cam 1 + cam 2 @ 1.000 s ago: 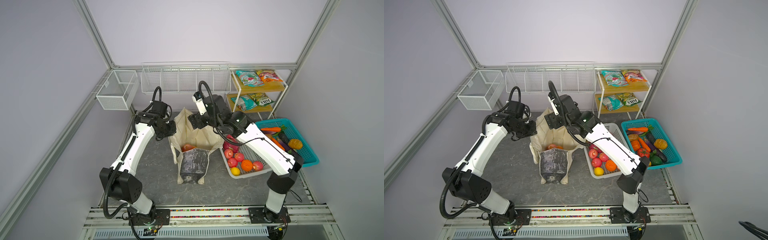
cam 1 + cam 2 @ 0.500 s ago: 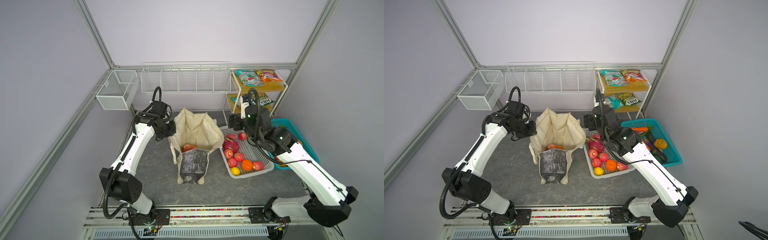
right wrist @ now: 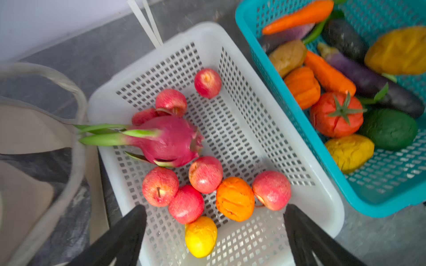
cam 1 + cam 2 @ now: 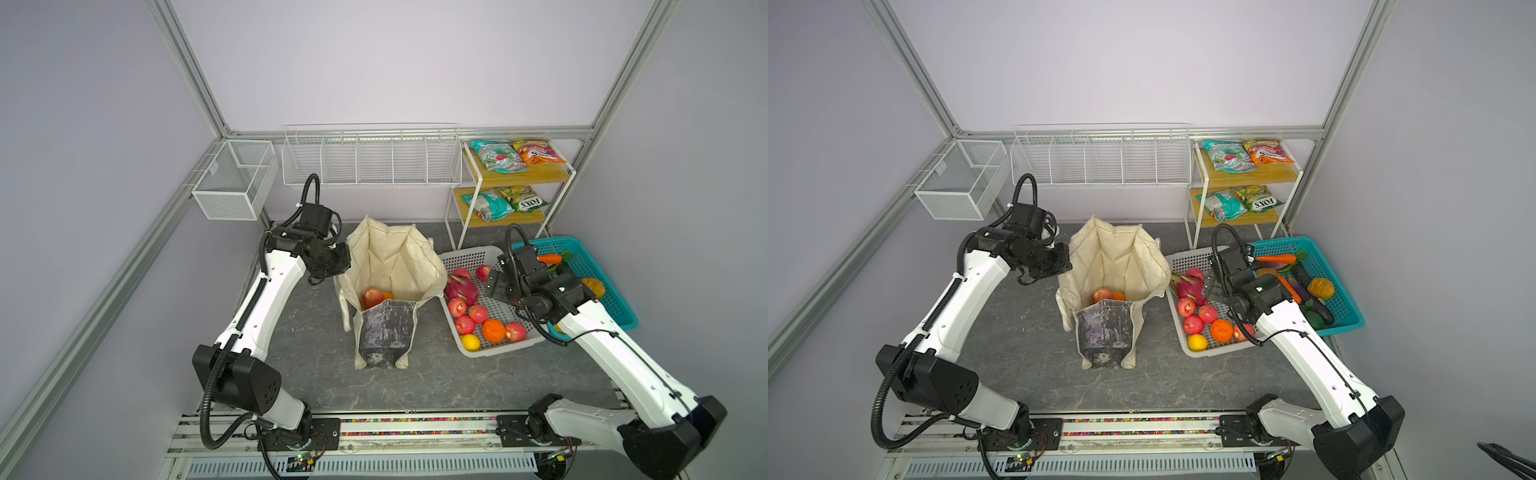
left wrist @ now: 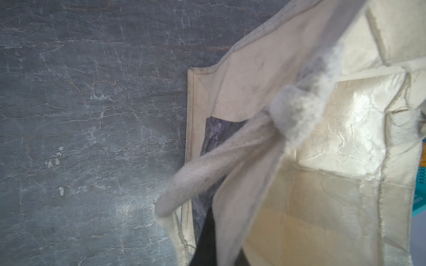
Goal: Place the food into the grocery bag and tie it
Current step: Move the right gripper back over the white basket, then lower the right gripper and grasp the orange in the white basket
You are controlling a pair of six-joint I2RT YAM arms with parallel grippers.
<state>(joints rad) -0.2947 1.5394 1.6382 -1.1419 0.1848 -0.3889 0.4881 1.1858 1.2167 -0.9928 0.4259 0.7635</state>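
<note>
The cream grocery bag (image 4: 395, 262) (image 4: 1117, 257) stands open mid-table, dark grey panel facing front. A red apple (image 4: 372, 297) and an orange (image 4: 387, 296) lie inside it. My left gripper (image 4: 337, 275) (image 5: 207, 244) is shut on the bag's left rim, by a knotted strap (image 5: 292, 110). My right gripper (image 4: 493, 286) (image 3: 214, 210) hangs open above the white basket (image 4: 469, 251) (image 3: 207, 30), nothing between its fingers. Below it lie several red apples, an orange (image 3: 235, 198), a yellow fruit (image 3: 200, 237) and a dragon fruit (image 3: 168, 140). Teal and orange snack packets (image 4: 498, 156) lie on the shelf.
A teal basket (image 4: 611, 303) of vegetables, with a tomato (image 3: 336, 115) and carrots, stands right of the white basket. The two-tier shelf (image 4: 511, 178) stands at the back right. Wire baskets (image 4: 370, 158) hang on the back wall and one (image 4: 232, 178) at the left.
My right arm has swung from over the bag to the right and now hangs over the white basket, its jaws a little wider. The left arm and bag have not moved.
</note>
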